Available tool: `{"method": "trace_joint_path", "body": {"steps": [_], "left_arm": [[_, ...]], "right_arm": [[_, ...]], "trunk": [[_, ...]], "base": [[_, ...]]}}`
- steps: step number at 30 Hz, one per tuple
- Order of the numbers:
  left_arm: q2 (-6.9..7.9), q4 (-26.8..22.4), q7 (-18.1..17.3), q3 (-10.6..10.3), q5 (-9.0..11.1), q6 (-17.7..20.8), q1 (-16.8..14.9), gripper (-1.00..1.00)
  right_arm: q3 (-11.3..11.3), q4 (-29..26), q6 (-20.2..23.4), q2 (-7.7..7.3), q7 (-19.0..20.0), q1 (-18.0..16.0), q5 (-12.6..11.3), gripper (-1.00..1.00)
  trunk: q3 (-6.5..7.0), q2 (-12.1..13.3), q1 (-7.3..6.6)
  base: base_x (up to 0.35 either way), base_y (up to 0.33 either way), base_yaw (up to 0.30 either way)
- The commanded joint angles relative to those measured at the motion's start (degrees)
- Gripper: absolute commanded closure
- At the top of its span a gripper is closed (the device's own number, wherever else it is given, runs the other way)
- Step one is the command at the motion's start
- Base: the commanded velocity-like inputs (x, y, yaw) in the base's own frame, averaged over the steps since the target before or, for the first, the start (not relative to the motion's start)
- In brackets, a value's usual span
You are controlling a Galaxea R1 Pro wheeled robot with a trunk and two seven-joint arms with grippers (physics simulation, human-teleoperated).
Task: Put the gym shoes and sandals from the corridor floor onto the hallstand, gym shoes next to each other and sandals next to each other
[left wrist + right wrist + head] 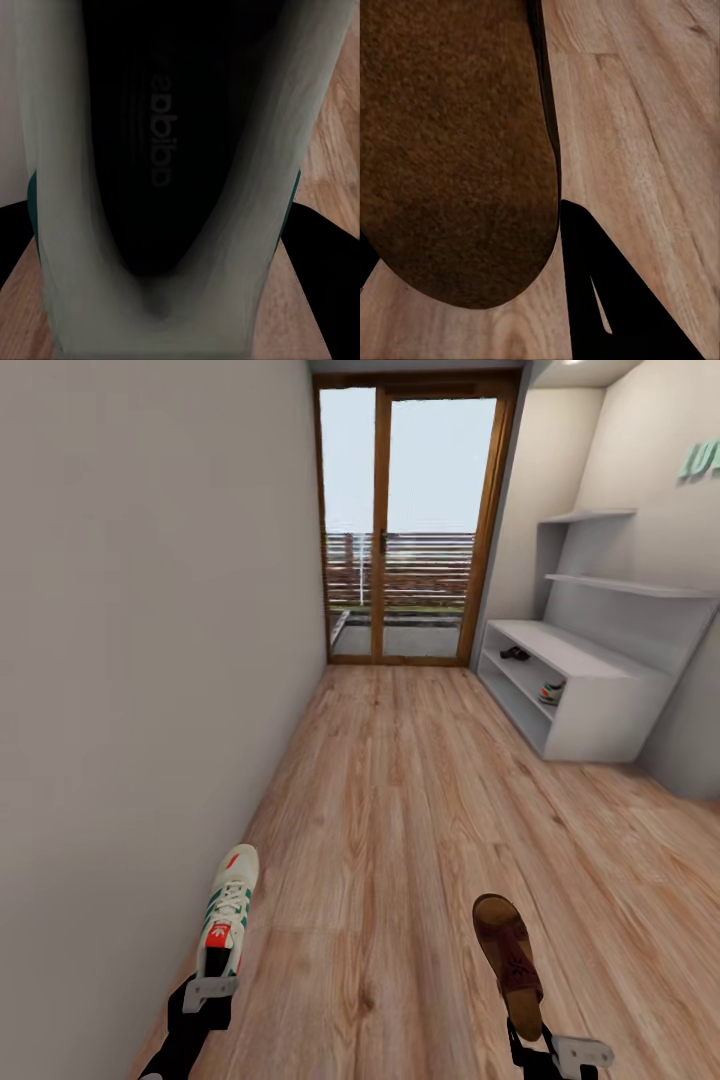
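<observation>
Gym shoe (226, 911) in left end effector (208, 992), sandal (509, 960) in right

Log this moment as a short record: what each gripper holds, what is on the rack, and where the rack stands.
left gripper: shut on gym shoe
right gripper: shut on sandal
hallstand: ahead on the right, by the glass door
on rack: second sandal upper slot, second gym shoe same slot
corridor floor: wood planks
</observation>
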Motion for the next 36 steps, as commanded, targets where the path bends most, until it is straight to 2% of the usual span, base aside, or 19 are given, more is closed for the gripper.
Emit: {"method": "trace_joint_path", "body": {"steps": [1, 36], "left_arm": [[-0.04, 0.0, -0.3, 0.5, -0.5, -0.2, 0.0, 1.0], [-0.04, 0.0, -0.3, 0.5, -0.5, -0.2, 0.0, 1.0]], "right_arm": [[-0.5, 0.0, -0.1, 0.04, 0.4, -0.1, 0.3, 1.0], [-0.5, 0.0, -0.1, 0.04, 0.4, -0.1, 0.3, 1.0]], "trunk": [[-0.05, 0.0, 0.02], [-0.04, 0.0, 0.02]], "base": [[0.339, 0.0, -0.021], [0.339, 0.0, -0.014]]}}
